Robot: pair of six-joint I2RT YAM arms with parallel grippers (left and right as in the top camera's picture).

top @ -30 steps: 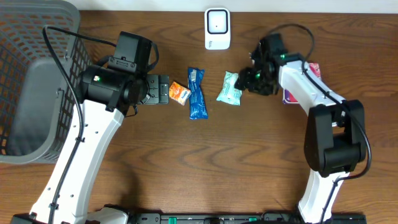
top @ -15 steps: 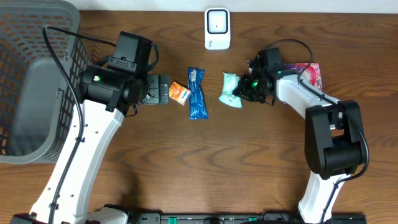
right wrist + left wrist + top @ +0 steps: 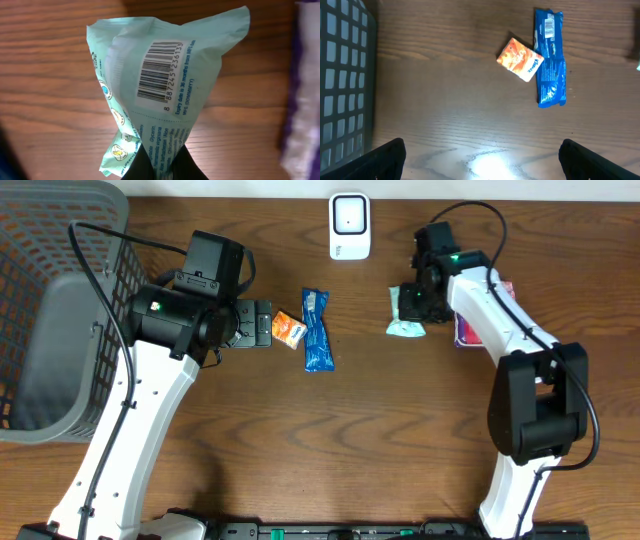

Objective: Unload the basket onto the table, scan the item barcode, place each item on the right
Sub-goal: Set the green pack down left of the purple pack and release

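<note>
A dark wooden worktop (image 3: 330, 450) is seen. On it are laid a white scanner (image 3: 349, 225), an orange pack (image 3: 289, 329) just beside a blue packet (image 3: 317, 332), a purple pack (image 3: 463, 333) and a mesh basket (image 3: 40, 240).

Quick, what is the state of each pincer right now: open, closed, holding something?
Left pincer: open, holding nothing.
Right pincer: closed on the soft mint-green plastic packet with a barcode.

Even bright light, soft shadows, glare patch on the table (image 3: 487, 161)

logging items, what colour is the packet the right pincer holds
Mint green packet, white barcode label; right wrist view shows it best.
</note>
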